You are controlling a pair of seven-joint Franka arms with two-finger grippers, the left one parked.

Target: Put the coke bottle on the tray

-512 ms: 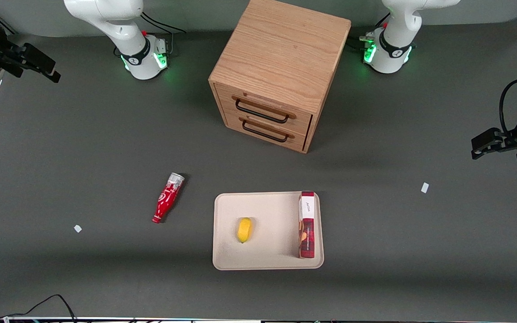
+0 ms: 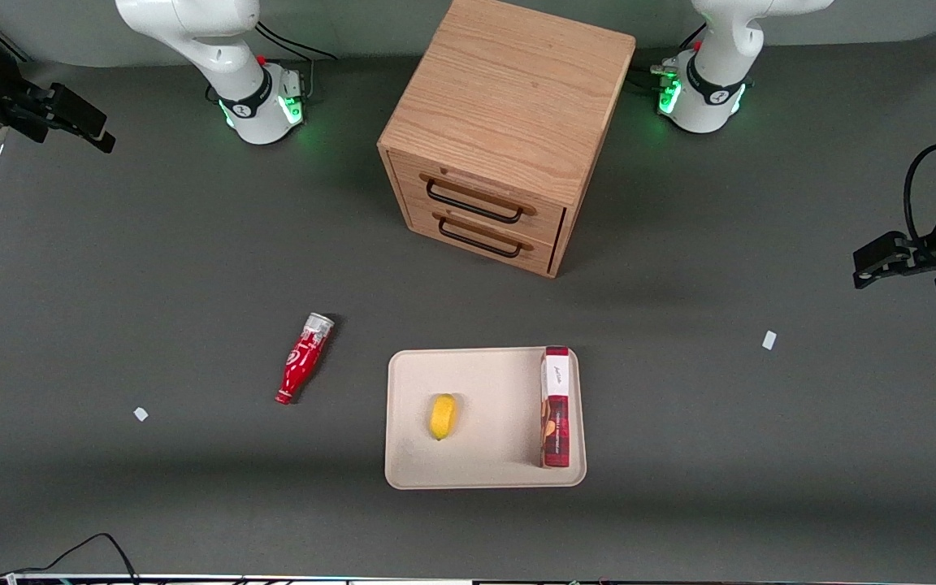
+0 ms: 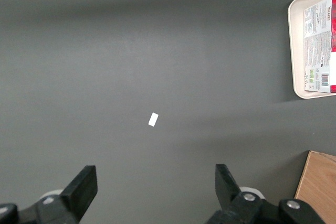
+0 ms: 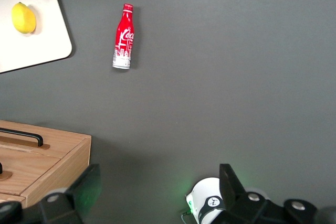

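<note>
I've got the gripper point(image 2: 70, 122) up high at the working arm's end of the table, well apart from everything, fingers point(image 4: 86, 184) spread wide w/ nothing between them. The bottle point(image 2: 304, 359) lies flat on the table point(image 2: 151, 268), beside the tray point(image 2: 476, 475) but not touching it, toward the working arm's end. From the gripper it's nearer the front cam and toward the table's middle, so I judge the reach goes down and inward. Long axis runs tilted: cap nearer the front cam, silver base farther, toward the cabinet point(image 2: 509, 122). I'd prob. turn the wrist so the fingers close across the body, not along it. Tray already holds a lemon point(image 2: 442, 416) and a box point(image 2: 556, 406); the bare strip nearest the bottle looks like the drop spot
</note>
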